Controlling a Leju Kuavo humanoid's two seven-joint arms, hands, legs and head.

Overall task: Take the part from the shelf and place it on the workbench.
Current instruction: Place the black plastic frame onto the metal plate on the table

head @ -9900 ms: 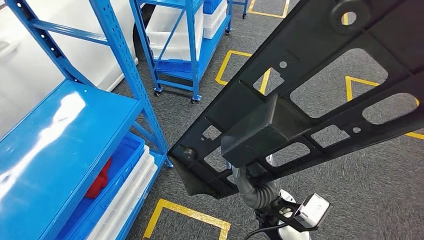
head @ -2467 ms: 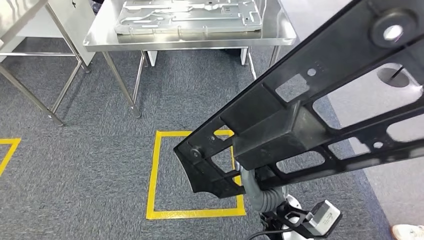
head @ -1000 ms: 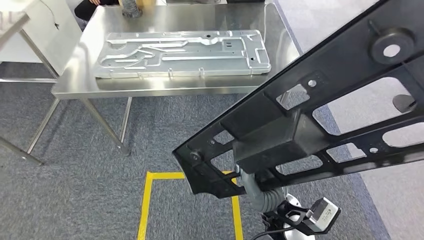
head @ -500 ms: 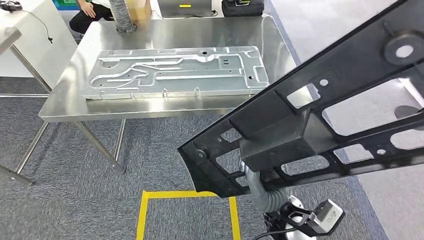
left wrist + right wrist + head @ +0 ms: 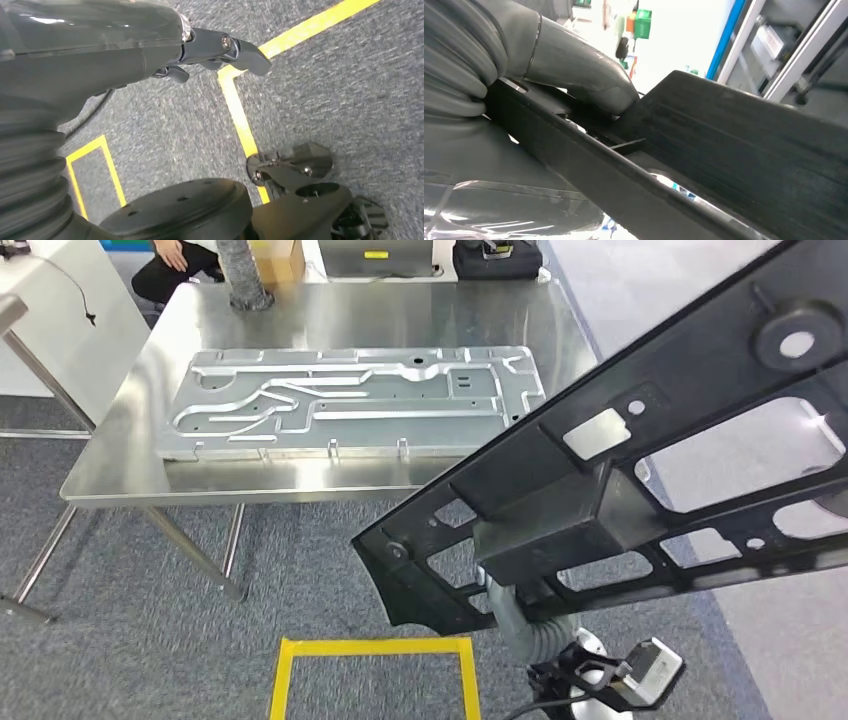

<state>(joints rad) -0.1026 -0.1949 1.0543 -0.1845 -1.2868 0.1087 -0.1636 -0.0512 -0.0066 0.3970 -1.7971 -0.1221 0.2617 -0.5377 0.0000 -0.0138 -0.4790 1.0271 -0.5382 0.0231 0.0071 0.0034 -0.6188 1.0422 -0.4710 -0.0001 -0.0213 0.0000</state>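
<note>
Nearer now, steel workbench (image 5: 140,480) on grey carpet; right robot hand (image 5: 574,65) grasps black part (image 5: 640,470).

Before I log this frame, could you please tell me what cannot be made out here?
- Head view: the large black plastic frame part runs off the right edge, and hides the right robot hand.
- Right wrist view: the thick grey thumb presses the part; the fingers are hidden.
- Head view: the silver stamped metal panel's right corner is covered by the part.

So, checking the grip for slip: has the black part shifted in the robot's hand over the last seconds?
No. The black part sits the same against the right arm below it; the whole scene changed because the camera moved.
</note>
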